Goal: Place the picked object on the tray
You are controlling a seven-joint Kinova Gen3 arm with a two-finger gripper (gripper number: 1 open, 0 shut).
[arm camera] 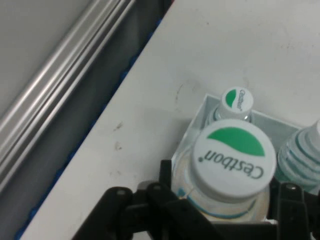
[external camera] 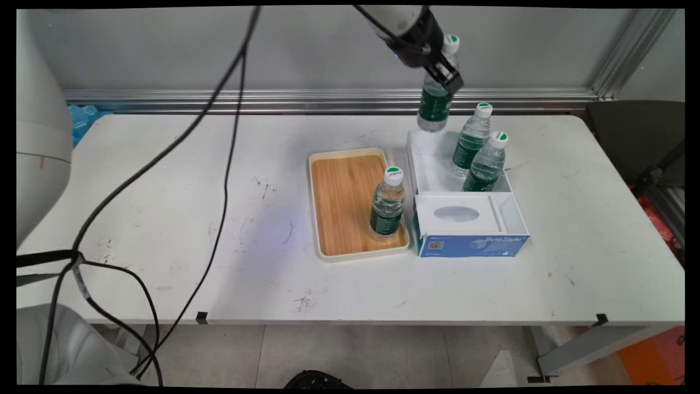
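Note:
My gripper (external camera: 444,71) is shut on a water bottle (external camera: 436,104) with a green label and white cap, held in the air above the far left corner of the white box (external camera: 432,164). In the hand view the held water bottle (arm camera: 231,165) fills the space between the fingers, cap toward the camera. Two more bottles (external camera: 471,139) (external camera: 486,162) stand inside the box. One of them (arm camera: 235,102) shows above the held bottle in the hand view, and the edge of another (arm camera: 302,155) at the right. A fourth bottle (external camera: 387,203) stands on the wooden tray (external camera: 342,202).
The box's front part (external camera: 470,230) is a blue-and-white carton with an oval opening on top. Black cables (external camera: 224,164) hang over the table's left half. An aluminium rail (external camera: 328,101) runs along the table's far edge. A dark chair (external camera: 640,142) stands at the right.

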